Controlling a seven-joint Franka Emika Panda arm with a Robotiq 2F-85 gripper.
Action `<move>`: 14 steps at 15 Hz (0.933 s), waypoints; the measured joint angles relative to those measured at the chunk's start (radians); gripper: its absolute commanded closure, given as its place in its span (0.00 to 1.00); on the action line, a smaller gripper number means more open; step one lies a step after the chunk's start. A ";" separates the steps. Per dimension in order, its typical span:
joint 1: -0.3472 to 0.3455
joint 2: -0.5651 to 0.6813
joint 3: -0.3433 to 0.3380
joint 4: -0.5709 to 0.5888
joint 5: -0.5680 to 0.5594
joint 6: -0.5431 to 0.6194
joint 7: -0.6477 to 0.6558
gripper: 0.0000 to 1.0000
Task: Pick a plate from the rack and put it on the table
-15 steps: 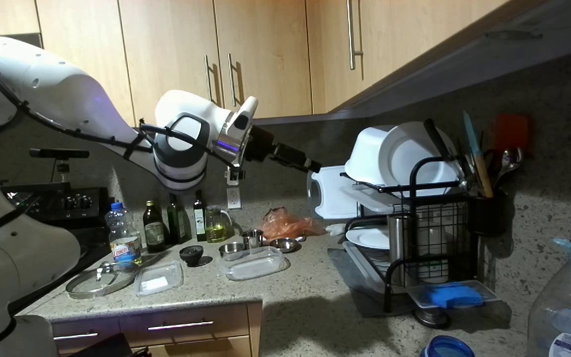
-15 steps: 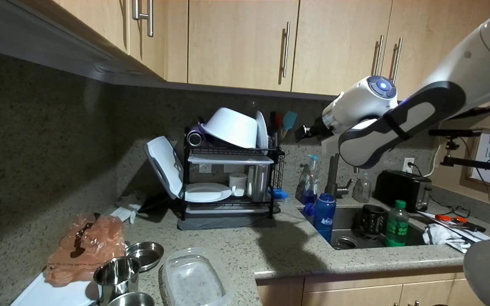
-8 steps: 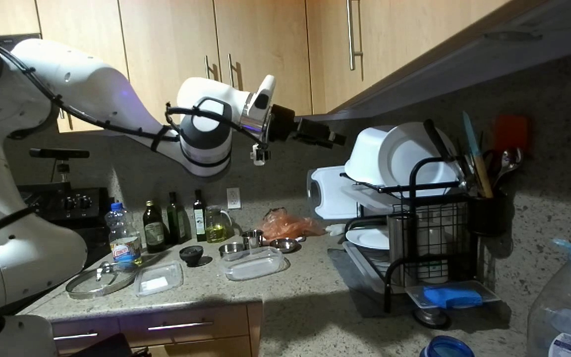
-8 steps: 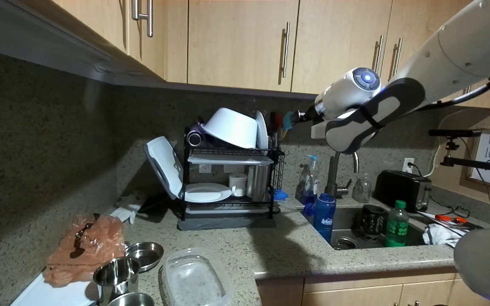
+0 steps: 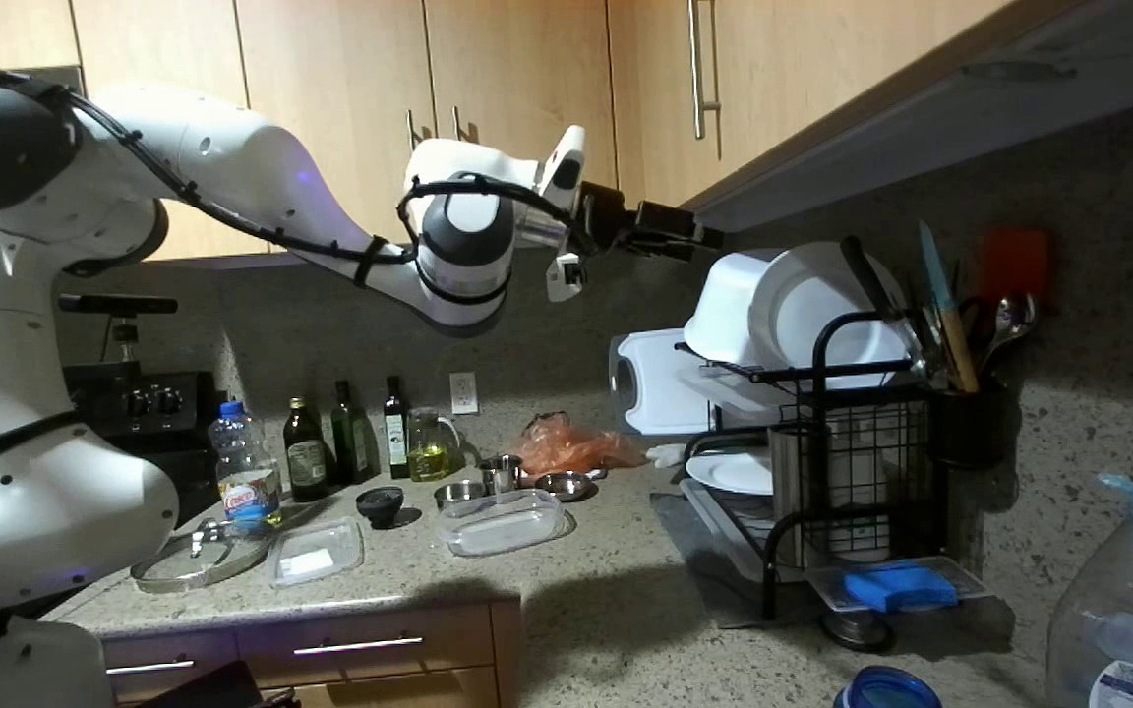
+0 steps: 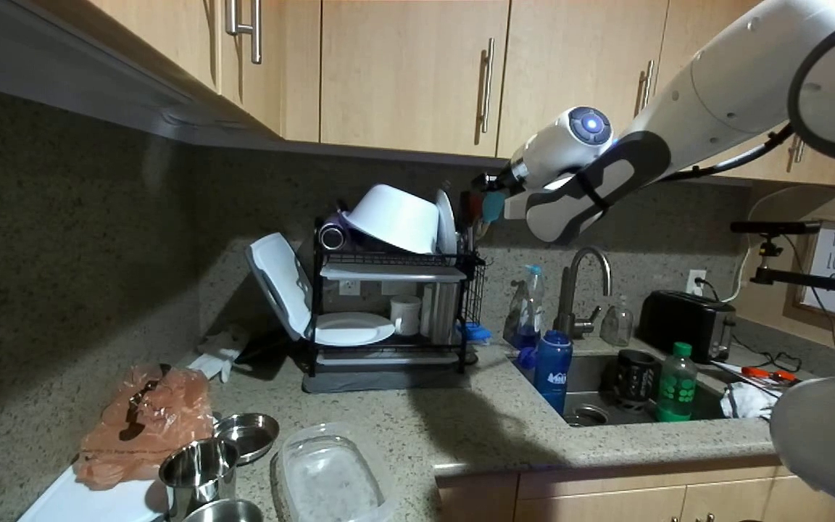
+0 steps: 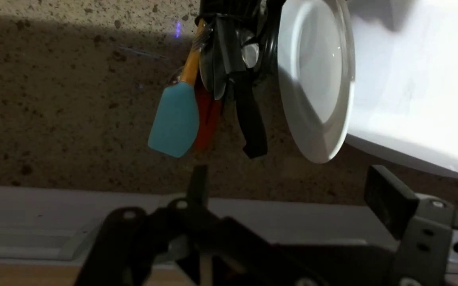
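The white plate (image 5: 837,305) stands on edge on the top tier of the black wire rack (image 5: 819,442), beside a white domed bowl (image 5: 724,310). In an exterior view the plate (image 6: 446,225) shows edge-on, right of the bowl. My gripper (image 5: 709,238) is in the air above and in front of the rack's top tier. In the wrist view my gripper (image 7: 292,188) is open and empty, fingers wide apart; the plate (image 7: 319,63) lies above the gap between them, not touched. Another white plate (image 6: 352,328) lies flat on the lower shelf. The speckled countertop (image 5: 616,560) is below.
Upper cabinets (image 5: 527,108) hang just above the gripper. Utensils with a blue spatula (image 7: 175,119) and a black knife handle (image 7: 251,115) stand beside the plate. A clear container (image 6: 334,471), steel bowls and an orange bag (image 6: 149,420) lie on the countertop. A sink (image 6: 591,391) holds bottles.
The arm has moved toward the rack and upward, bringing my gripper close to the bowl and standing plate. The rack and dishes have not moved.
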 measured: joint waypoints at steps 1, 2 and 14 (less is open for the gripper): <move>-0.031 0.013 0.035 0.018 0.000 -0.001 0.000 0.00; -0.046 0.024 0.051 0.028 0.000 -0.001 0.000 0.00; -0.205 0.041 0.222 0.068 0.000 -0.001 -0.001 0.00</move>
